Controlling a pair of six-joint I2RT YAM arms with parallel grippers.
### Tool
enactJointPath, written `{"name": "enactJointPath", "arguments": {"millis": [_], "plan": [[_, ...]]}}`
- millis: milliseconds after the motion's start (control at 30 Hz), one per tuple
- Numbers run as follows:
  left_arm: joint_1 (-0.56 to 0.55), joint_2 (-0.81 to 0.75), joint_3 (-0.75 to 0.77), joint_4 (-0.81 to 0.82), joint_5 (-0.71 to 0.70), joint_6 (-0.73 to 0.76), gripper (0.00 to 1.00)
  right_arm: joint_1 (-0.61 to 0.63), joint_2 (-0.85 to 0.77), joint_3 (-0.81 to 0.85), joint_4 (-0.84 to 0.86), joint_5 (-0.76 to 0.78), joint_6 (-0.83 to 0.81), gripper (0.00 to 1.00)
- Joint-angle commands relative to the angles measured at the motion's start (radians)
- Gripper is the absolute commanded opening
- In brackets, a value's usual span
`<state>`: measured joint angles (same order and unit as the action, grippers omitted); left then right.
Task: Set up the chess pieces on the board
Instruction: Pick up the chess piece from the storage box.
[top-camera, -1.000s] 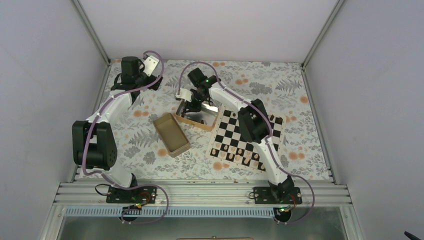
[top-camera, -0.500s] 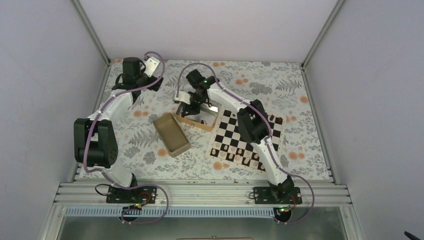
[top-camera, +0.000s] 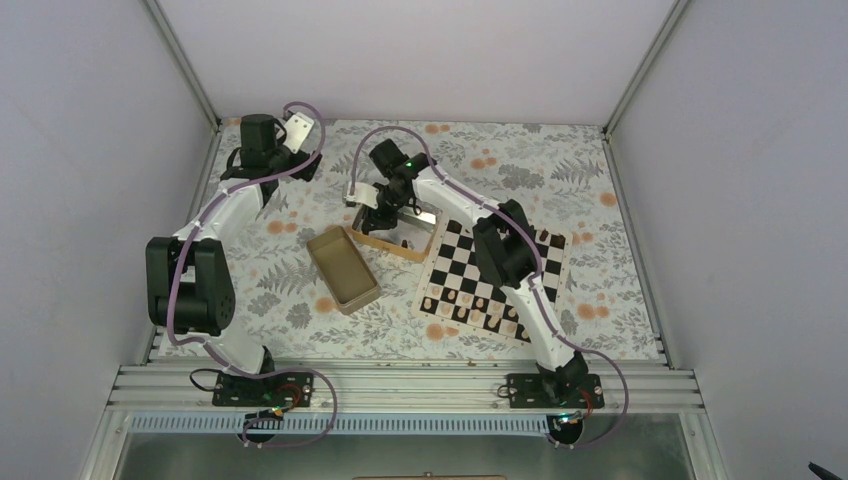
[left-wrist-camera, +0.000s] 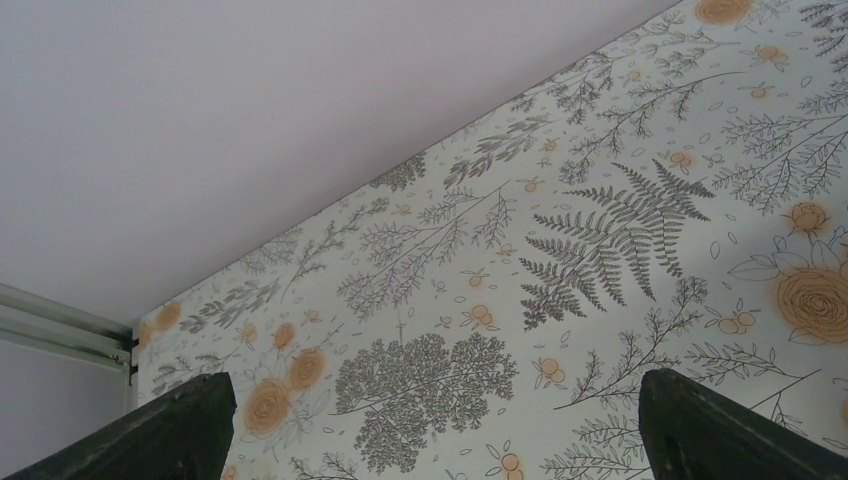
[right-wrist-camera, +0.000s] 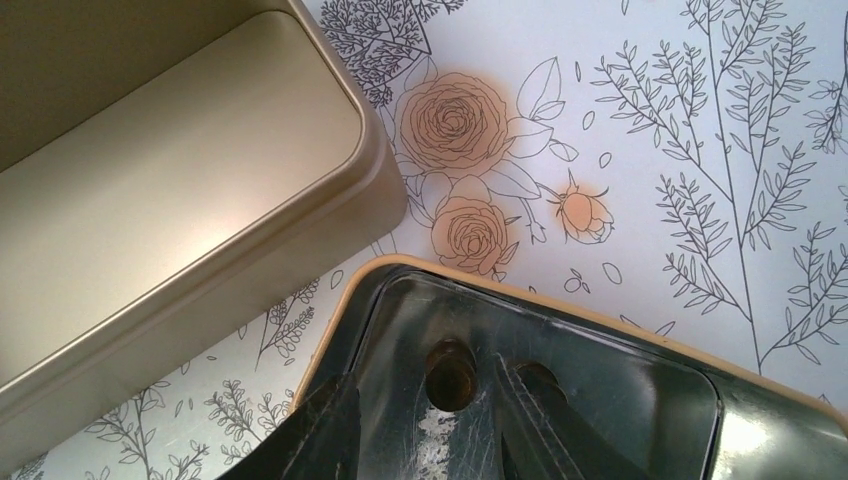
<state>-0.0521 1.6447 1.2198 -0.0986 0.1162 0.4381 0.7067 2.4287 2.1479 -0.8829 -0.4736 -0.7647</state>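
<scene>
Right gripper (right-wrist-camera: 428, 398) stands part-open inside the tin (right-wrist-camera: 640, 372), straddling one dark chess piece (right-wrist-camera: 451, 373) on its floor without gripping it, the board (top-camera: 470, 256) just beside: centre, close squarely, lift clear of the rim; left gripper (left-wrist-camera: 437, 402) wide open, empty.

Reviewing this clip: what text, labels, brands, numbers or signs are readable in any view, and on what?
None: no words, numbers, labels or signs can be read in any view.
The gold tin, the dark-lined tin and the board show no print.
The cloth bears only a plant and flower pattern.
</scene>
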Motion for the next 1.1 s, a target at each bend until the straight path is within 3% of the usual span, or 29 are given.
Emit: {"name": "enactJointPath", "arguments": {"millis": [0, 500, 867, 1067], "plan": [[0.004, -0.011, -0.011, 0.017, 0.01, 0.008, 1.0, 0.011, 0.036, 0.02, 0.015, 0.005, 0.006, 0.37], [0.024, -0.028, -0.017, 0.02, 0.032, -0.003, 1.0, 0.01, 0.061, 0.03, 0.04, 0.018, 0.006, 0.37], [0.033, -0.021, -0.02, 0.02, 0.043, -0.003, 1.0, 0.01, 0.067, 0.048, 0.014, 0.018, -0.001, 0.12], [0.034, -0.019, -0.016, 0.016, 0.043, -0.002, 1.0, 0.008, 0.017, 0.025, 0.013, 0.022, 0.002, 0.09]]}}
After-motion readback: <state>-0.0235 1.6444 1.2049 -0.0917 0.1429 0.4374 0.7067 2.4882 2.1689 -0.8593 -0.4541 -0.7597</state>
